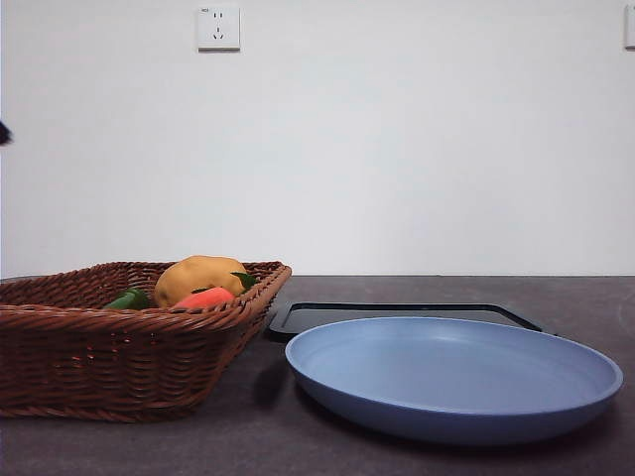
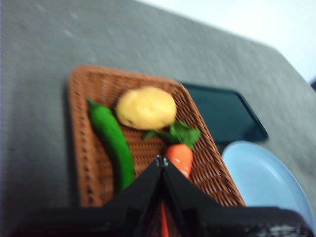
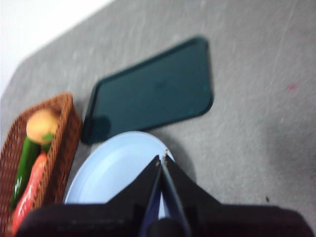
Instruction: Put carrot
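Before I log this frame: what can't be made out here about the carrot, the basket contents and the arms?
- Carrot: front view shows a sliver; the basket rim hides the rest. In the left wrist view the left tool covers its tip.
- Green vegetable: mostly behind the rim in front view.
- Plate: partly behind the right tool.
- Both wrist views are blurred.
- Arms: front view shows only a dark speck at the left edge.

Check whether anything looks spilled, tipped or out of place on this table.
Nothing stands out. The carrot, potato and green pepper lie inside the wicker basket; the blue plate and dark tray sit flat on the table.
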You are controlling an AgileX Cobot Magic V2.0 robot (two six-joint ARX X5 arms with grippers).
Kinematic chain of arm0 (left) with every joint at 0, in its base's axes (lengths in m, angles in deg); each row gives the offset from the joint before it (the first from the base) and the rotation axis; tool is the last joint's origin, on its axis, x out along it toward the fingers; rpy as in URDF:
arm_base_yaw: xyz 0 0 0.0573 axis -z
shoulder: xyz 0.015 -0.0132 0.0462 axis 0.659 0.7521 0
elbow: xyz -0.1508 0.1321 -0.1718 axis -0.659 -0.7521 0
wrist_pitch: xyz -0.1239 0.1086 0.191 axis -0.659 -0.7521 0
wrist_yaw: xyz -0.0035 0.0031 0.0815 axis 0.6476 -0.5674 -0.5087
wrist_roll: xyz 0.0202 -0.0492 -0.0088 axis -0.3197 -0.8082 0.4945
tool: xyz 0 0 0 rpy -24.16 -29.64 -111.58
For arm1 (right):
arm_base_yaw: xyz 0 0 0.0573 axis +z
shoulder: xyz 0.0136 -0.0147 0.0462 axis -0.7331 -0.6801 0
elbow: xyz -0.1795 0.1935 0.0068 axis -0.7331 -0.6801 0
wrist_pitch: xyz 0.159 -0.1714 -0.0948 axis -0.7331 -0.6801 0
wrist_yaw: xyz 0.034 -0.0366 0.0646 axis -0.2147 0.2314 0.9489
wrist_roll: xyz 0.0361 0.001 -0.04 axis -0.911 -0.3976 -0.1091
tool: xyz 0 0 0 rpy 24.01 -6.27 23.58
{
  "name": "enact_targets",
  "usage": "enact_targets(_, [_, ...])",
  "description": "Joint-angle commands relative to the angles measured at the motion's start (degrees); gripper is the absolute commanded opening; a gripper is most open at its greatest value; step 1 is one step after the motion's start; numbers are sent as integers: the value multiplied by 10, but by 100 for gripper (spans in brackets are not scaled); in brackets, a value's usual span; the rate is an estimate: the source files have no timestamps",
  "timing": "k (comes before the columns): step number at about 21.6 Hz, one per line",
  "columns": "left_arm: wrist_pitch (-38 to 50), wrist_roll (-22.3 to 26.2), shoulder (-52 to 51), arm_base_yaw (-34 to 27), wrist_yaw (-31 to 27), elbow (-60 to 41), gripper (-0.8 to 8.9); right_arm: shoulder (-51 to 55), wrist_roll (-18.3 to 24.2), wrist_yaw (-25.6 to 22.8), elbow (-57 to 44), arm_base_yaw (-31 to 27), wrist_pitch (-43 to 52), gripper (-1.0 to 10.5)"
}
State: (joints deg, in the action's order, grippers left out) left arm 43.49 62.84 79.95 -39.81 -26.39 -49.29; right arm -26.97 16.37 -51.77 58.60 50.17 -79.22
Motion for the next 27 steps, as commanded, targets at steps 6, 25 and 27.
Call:
enact_targets(6, [-86, 83, 191, 52, 90, 81, 9, -196, 82, 82, 41, 1, -38, 16])
enact_targets(25, [-52, 80, 202, 73, 90, 81, 284, -472, 24, 77, 41, 86, 114, 51])
enact_targets(27, [-47, 80, 202, 73, 90, 81, 292, -472, 19, 69, 41, 86, 114, 5])
